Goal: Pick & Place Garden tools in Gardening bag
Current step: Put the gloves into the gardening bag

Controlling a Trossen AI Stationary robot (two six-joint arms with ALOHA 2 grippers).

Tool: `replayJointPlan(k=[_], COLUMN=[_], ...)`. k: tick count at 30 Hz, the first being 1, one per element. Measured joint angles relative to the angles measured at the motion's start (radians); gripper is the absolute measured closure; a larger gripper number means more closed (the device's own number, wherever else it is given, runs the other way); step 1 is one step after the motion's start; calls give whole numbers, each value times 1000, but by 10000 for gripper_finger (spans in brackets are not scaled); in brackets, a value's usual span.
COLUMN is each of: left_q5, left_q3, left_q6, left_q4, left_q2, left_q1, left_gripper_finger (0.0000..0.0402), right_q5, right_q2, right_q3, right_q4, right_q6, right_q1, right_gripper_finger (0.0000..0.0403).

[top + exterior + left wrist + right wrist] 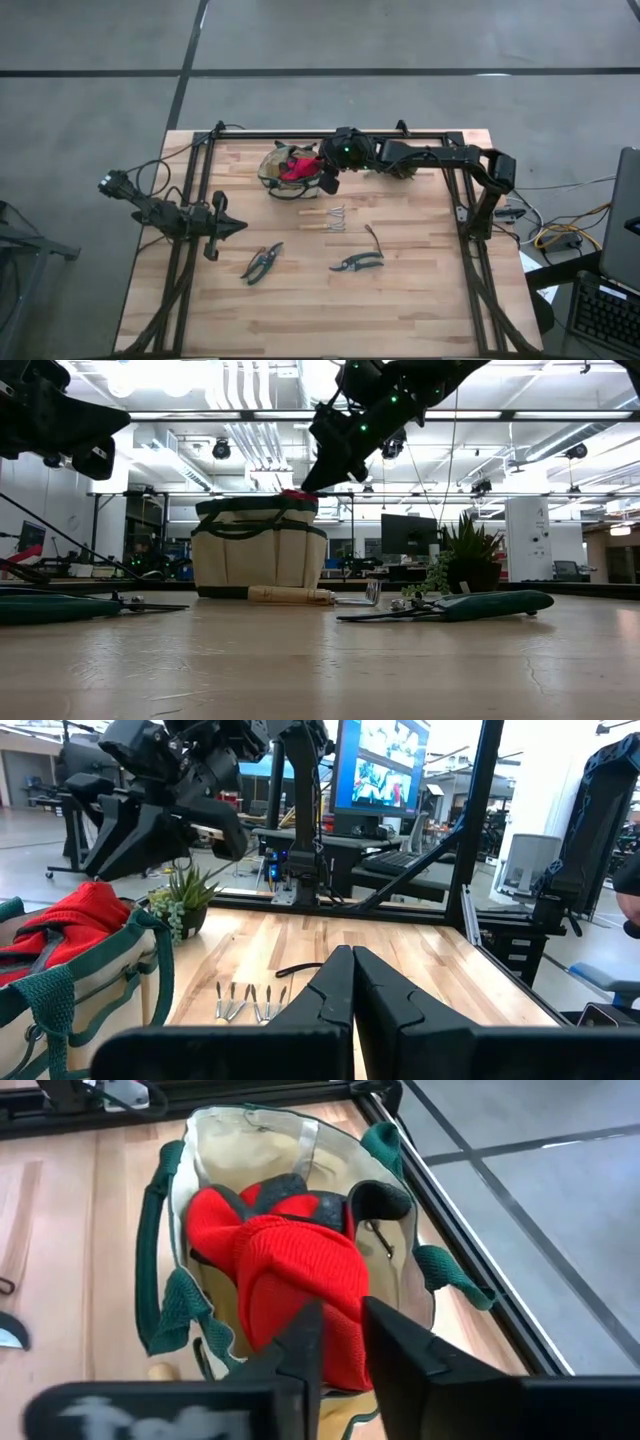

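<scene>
Hovering above the gardening bag (300, 1210), the right gripper (340, 1342) has its two dark fingers (400, 1355) drawn close together with only a narrow gap between them; whether they pinch the red piece (295, 1275) beneath them cannot be told, since the red fabric sits just under the tips. The red piece lies bunched inside the bag's mouth, rising a little above the tan rim, with the dark green handles (165, 1295) falling to either side. Seen from above, the bag (272, 172) stands near the far edge of the table (420, 310), left of its middle, and the right arm reaches to it from the far right corner. A small green plant (460, 555) stands beside the bag along the same far edge.

The left gripper (352, 982) has its fingers pressed fully together and holds nothing; it waits over the table's left edge, well apart from the bag.

The other garden tools lie on the wood. Two wooden-handled rakes lie just in front of the bag, tines pointing toward the right edge. One pair of pruning shears (262, 262) lies nearer the front, left of centre, close to the left gripper. The second pruning shears (357, 262) lies right of centre, apart from the first pair.
</scene>
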Motion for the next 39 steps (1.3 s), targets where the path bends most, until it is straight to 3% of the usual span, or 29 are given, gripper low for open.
replayJointPlan(k=[9, 26, 39], left_q5=[0, 0, 0], left_q3=[0, 0, 0], left_q6=[0, 0, 0], left_q4=[0, 0, 1], left_q2=[0, 0, 0], left_q1=[0, 0, 0], left_gripper_finger=[396, 396, 396], right_q5=[-1, -45, -45], right_q2=[48, 78, 93], right_q3=[0, 31, 67], right_q4=[0, 50, -9], right_q6=[1, -19, -36], right_q1=[0, 1, 3], right_gripper_finger=[392, 394, 394])
